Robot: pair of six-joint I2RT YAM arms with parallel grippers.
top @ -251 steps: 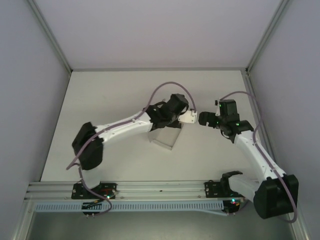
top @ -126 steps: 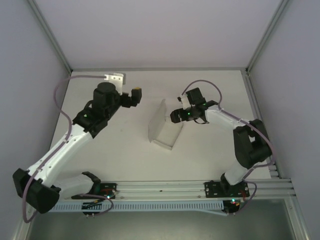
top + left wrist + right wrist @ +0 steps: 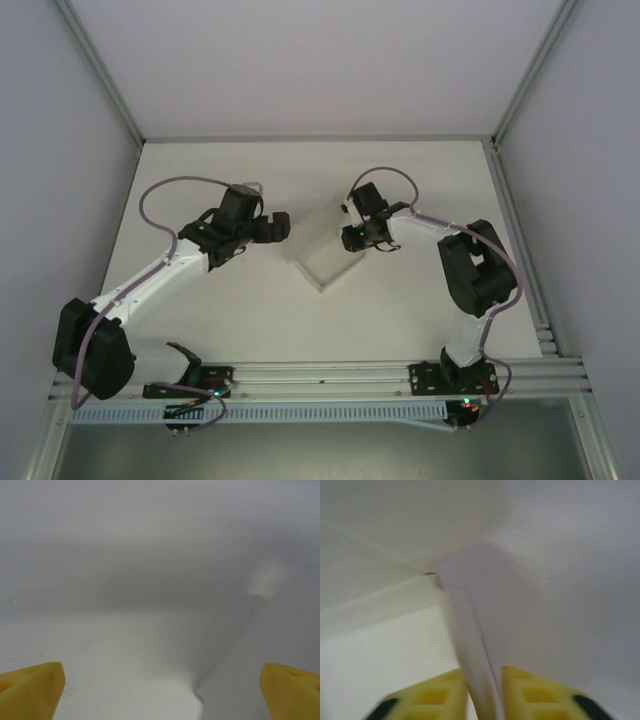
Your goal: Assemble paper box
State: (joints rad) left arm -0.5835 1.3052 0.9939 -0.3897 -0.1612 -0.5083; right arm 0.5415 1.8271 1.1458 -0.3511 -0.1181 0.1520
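box point(image 3: 322, 252): white, on the table point(image 3: 400, 310), between both grippers.
right gripper point(image 3: 484, 682): pinching a thin edge of the box.
left gripper point(image 3: 274, 226): wide open, holding nothing.

In the right wrist view the right pincer point(image 3: 484, 676) has its yellow fingers point(image 3: 437, 692) cut off by the bottom edge and smeared. The paper box point(image 3: 472, 640) pinched between them runs past every edge, its shape unreadable. From above, that grip is too small to make out. The left pincer point(image 3: 161, 680) shows mere finger corners at the bottom edge. The white surface point(image 3: 150, 580) ahead is blurred, and what it is I cannot tell.
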